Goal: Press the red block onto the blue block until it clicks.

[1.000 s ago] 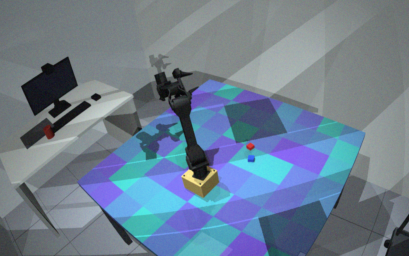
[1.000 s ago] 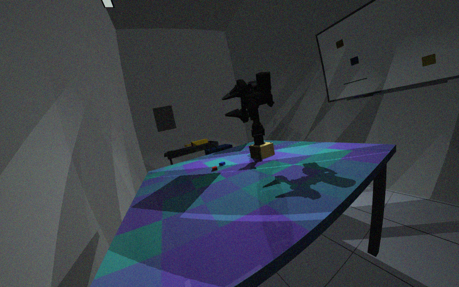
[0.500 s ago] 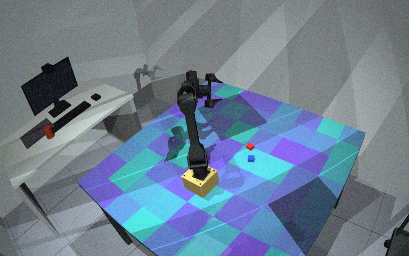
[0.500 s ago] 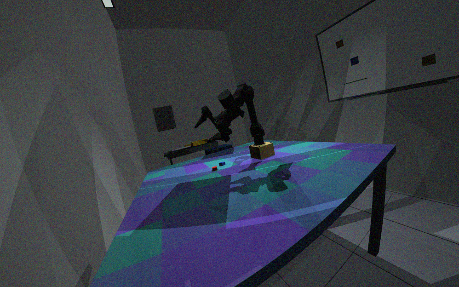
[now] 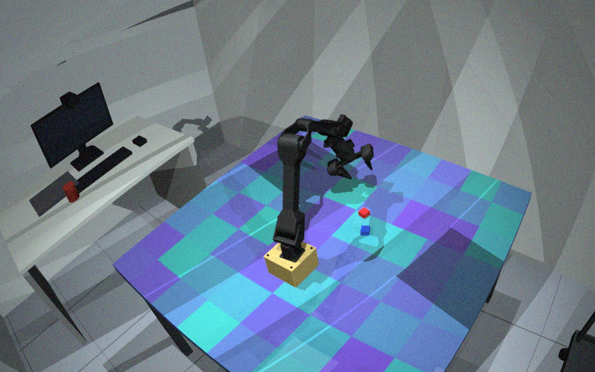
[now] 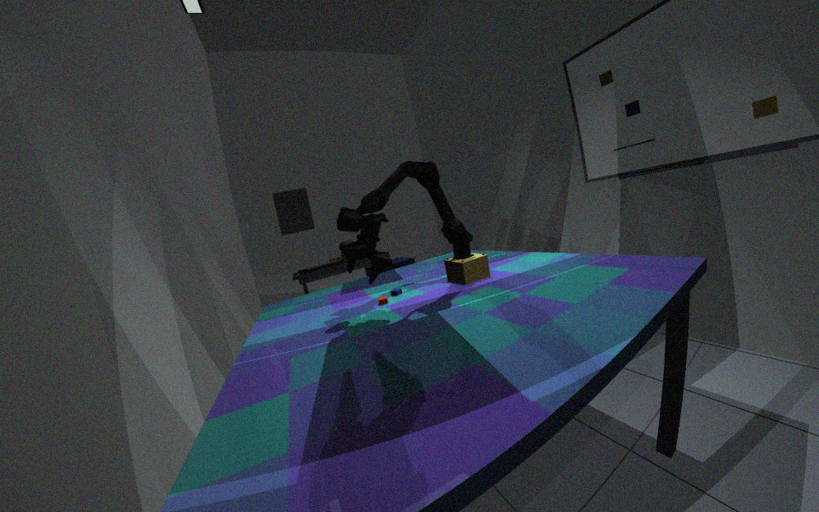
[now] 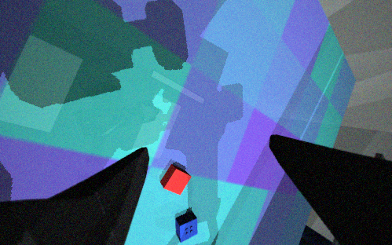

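my gripper (image 5: 358, 172) (image 6: 360, 274) (image 7: 209, 146) hangs above the table (image 5: 263, 318) (image 6: 400, 470) (image 7: 210, 133), its fingers pointing down, spread wide apart w/ nothing btwn them. the red block (image 5: 364, 213) (image 6: 382, 299) (image 7: 176, 179) sits on the tabletop, lower than the fingertips and clear of both. in the wrist view it shows in the gap btwn the two fingers, nearer the left-hand one in that pic, its top face bright & turned at a slant.

the blue block (image 5: 365, 230) (image 6: 396, 291) (image 7: 186, 227) is also on the table, near the red one but not touching it; in the wrist view it's just below the red, closer to the bottom edge, w/ small dark round marks on its top face. the blocks aren't joined.

behind the gripper, my black arm (image 5: 291, 180) (image 6: 441, 200) bends up & over from its yellowish base box (image 5: 296, 276) (image 6: 455, 272), which stands on the same table. the tabletop is a patchwork of purple, teal & blue, w/ the arm's shadow across it.
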Available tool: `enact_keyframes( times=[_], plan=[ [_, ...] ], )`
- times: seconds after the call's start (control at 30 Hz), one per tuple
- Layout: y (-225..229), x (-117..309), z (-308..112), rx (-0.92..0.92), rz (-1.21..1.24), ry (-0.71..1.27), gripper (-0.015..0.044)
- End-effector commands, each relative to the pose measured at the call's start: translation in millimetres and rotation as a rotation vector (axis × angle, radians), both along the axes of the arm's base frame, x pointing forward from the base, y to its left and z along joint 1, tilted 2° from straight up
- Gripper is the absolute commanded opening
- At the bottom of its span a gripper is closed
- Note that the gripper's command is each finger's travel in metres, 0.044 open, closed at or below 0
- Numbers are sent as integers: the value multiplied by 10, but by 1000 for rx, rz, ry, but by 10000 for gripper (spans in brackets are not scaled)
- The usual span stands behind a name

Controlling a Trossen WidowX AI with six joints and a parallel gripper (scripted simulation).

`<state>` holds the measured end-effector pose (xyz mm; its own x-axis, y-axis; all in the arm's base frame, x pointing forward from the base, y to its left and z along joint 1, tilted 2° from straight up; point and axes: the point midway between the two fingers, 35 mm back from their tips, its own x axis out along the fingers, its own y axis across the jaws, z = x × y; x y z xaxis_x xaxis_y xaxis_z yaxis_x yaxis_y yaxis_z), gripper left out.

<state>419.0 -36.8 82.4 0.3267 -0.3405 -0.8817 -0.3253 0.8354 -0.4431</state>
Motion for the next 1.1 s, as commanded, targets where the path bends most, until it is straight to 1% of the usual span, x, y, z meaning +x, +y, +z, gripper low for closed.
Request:
enact_keyframes(
  times=[0.0,0.07,0.13,0.5,0.53,0.63,0.83,0.93,1.07],
  plan=[
    [-462,-418,-322,315,-456,101,440],
    [-574,-604,-389,452,-667,140,440],
    [-609,-671,-405,502,-748,154,440],
    [-593,-687,-406,502,-748,155,440],
    [-593,-684,-435,502,-748,155,440],
    [-587,-674,-729,502,-748,155,440],
    [-584,-675,-776,502,-748,155,440],
    [-574,-682,-908,502,-748,155,440],
    [-574,-682,-908,502,-748,155,440]
  ],
)
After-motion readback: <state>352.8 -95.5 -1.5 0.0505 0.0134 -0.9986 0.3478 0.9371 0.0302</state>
